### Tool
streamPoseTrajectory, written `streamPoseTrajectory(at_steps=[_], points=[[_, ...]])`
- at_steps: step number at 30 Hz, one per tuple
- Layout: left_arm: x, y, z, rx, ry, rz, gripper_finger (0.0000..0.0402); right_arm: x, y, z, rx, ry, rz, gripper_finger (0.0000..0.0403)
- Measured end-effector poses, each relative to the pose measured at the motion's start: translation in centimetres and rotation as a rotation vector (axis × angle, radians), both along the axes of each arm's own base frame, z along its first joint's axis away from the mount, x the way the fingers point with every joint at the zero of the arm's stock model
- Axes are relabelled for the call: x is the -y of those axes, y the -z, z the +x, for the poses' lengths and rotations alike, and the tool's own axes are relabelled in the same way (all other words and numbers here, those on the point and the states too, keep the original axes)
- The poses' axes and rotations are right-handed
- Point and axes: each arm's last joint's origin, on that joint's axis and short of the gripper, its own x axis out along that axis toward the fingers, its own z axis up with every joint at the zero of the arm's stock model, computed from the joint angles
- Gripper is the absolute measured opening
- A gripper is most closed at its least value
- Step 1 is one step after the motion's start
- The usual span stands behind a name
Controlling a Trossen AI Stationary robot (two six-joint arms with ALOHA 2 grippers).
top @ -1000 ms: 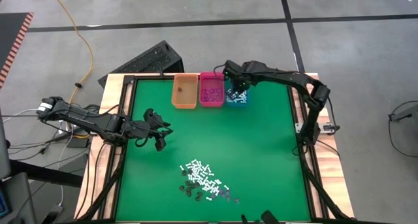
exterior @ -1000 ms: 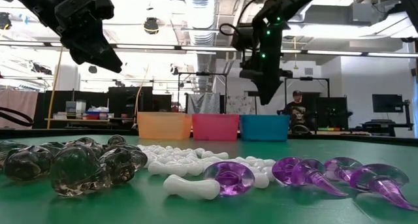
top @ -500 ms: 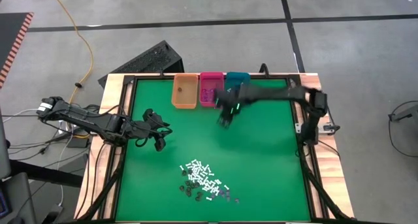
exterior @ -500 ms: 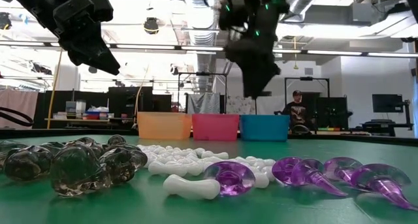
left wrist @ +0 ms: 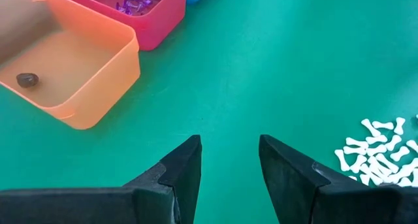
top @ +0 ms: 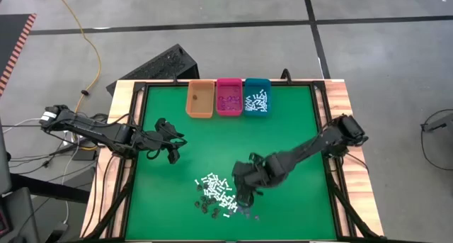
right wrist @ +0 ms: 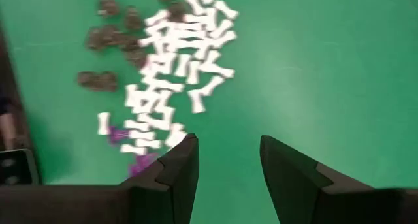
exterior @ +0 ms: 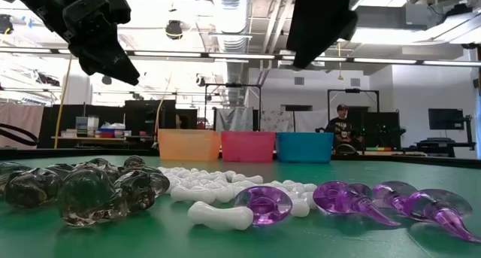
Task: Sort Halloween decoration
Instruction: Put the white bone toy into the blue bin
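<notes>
I had the right gripper [top: 244, 195] over the Halloween decoration [top: 221, 193] heaped near the bench's front edge, jaws spread, empty; the left gripper [top: 173, 152] waited by the left edge, jaws spread.

A green-topped desk [top: 283, 140] with wooden edges carries three rectangular plastic bins touching in a row at its far edge: orange [top: 199, 100], pink [top: 228, 98], teal [top: 256, 97]. Near the front lies a loose heap of tiny white, purple and dark plastic pieces [top: 218, 193].
</notes>
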Motion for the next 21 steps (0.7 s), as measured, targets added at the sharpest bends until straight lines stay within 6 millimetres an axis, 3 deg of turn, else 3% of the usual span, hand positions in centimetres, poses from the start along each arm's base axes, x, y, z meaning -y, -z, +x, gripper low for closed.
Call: streamPoseTrajectory(at_steps=[3,7,14,21], points=[[0.0,0.0,0.0,0.0,0.0,0.0,0.0144,-2.2,0.6,-0.2,0.021,-0.026,0.007,0.0191],[0.0,0.0,0.0,0.001,-0.001,-0.002,0.0144,-4.2,3.2,0.3,-0.018,-0.051,0.025,0.0191],[0.0,0.0,0.0,-0.001,-0.005,-0.008,0.0144,-5.5,6.5,0.7,-0.103,-0.03,0.023,0.0191],[0.0,0.1,0.0,-0.001,-0.007,-0.013,0.0144,-6.0,6.7,0.2,-0.126,-0.019,0.041,0.0191]])
